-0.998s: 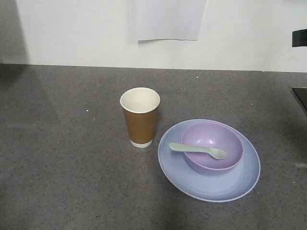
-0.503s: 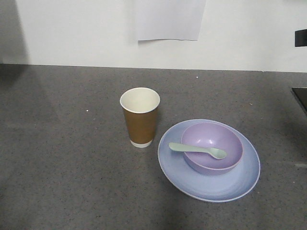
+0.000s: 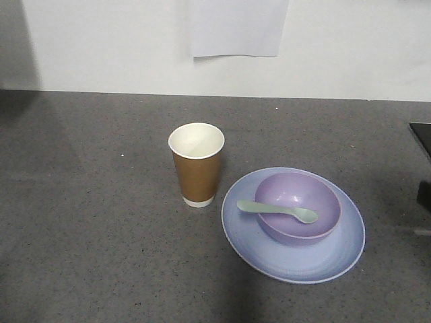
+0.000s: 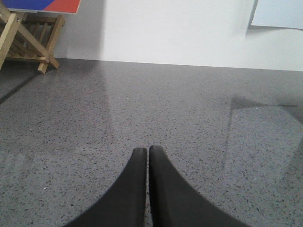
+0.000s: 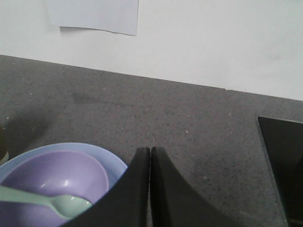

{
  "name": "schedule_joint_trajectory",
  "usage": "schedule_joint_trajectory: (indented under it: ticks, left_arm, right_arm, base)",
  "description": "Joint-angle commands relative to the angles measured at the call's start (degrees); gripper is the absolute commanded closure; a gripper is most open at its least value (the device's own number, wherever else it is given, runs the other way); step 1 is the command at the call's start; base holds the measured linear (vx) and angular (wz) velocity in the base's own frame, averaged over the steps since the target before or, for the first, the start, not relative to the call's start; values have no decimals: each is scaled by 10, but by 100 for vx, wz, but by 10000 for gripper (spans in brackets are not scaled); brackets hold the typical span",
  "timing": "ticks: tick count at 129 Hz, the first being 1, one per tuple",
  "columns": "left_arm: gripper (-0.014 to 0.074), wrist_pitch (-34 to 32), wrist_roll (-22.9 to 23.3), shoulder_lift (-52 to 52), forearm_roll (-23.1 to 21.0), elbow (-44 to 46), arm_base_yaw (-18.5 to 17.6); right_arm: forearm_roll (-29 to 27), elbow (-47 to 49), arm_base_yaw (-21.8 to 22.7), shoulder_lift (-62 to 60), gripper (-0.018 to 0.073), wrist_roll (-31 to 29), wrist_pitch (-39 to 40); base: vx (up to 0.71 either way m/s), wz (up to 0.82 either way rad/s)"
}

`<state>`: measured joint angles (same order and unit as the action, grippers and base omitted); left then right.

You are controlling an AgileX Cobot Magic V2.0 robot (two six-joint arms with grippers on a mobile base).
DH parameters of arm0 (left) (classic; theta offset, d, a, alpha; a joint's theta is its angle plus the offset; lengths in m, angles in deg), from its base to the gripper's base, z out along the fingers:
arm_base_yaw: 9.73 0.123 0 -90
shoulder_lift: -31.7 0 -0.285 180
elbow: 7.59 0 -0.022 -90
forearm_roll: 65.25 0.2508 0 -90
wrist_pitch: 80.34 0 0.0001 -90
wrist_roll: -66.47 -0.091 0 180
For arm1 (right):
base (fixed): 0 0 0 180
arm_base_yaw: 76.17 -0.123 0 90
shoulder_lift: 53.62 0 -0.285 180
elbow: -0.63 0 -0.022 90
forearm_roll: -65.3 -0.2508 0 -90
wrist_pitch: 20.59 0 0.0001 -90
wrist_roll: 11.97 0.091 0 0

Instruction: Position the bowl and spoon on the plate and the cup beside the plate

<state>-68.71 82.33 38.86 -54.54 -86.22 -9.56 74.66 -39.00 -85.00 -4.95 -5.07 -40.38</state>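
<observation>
The pale blue plate (image 3: 296,266) lies right of centre on the grey counter. The lavender bowl (image 3: 300,190) stands on it, and the mint-green spoon (image 3: 276,210) rests across the bowl's rim with its scoop inside. The brown paper cup (image 3: 196,168) stands upright just left of the plate, apart from it. My right gripper (image 5: 150,149) is shut and empty, hovering just right of the plate (image 5: 115,164) and bowl (image 5: 52,177); the spoon (image 5: 68,205) shows at its lower left. My left gripper (image 4: 147,149) is shut and empty over bare counter.
A white sheet (image 3: 236,27) hangs on the back wall. A black slab (image 5: 282,165) lies at the counter's right edge. A wooden easel (image 4: 28,42) stands far left by the wall. A dark piece of an arm (image 3: 425,195) shows at the right edge.
The dark part at the upper right edge of the front view has gone, and a dark part now shows lower on that edge. Cup, plate, bowl and spoon have not moved.
</observation>
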Motion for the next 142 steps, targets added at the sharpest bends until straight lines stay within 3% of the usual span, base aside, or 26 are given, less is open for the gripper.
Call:
schedule_joint_trajectory:
  ticks: [1, 24, 42, 68, 92, 142]
  left_arm:
    - [604, -40, 6, -9, -4, -6, 1]
    - [604, -40, 6, -9, -4, -6, 1]
    - [604, -40, 6, -9, -4, -6, 1]
    - [604, -40, 6, -9, -4, -6, 1]
    - [604, -40, 6, -9, -4, -6, 1]
    - [604, -40, 6, -9, -4, -6, 1]
  right_arm:
    - [-1, -76, 3, -51, 568, -7, 122]
    - [-18, -206, 8, -138, 568, -7, 165]
    - [-70, -267, 67, -193, 568, -7, 165]
    - [-24, -326, 81, -281, 568, -7, 166]
    - [-23, -397, 83, -356, 568, -6, 219]
    - [-20, -396, 83, -418, 568, -8, 198]
  base:
    - [0, 0]
    - [0, 0]
    - [0, 0]
    - [0, 0]
    - [0, 0]
    - [0, 0]
